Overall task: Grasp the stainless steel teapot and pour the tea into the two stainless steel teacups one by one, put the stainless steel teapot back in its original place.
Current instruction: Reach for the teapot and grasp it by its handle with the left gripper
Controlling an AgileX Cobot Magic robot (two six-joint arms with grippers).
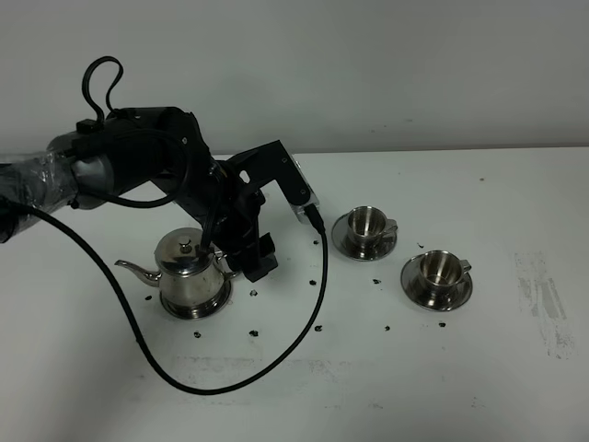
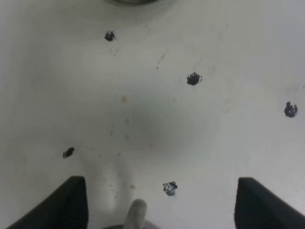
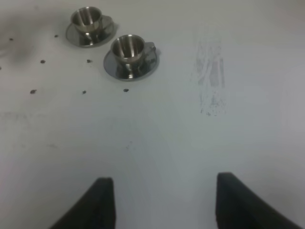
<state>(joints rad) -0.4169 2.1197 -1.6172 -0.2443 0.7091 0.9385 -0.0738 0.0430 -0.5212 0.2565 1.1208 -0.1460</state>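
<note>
The left arm [image 1: 138,152] is matt black with rounded joint housings. Its segment farthest from the left tool [image 1: 258,256] is wrapped in crinkled grey-silver film [image 1: 41,175]. That tool ends in blocky black fingers [image 2: 66,207] with slanted inner edges. Just behind it sits a boxy black camera mount [image 1: 302,191] with a silver-edged face. A thin black cable [image 1: 323,272] leaves the mount in a long curve, and a second cable loop [image 1: 101,78] rises far from the tool. The right tool [image 3: 162,205] has matching black wedge fingers [image 3: 102,207].

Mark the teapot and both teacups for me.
teapot [image 1: 189,276]: exterior high view, on its steel body.
farther teacup [image 1: 366,223]: exterior high view, on the cup's wall.
nearer teacup [image 1: 440,269]: exterior high view, on the cup's wall.
</note>
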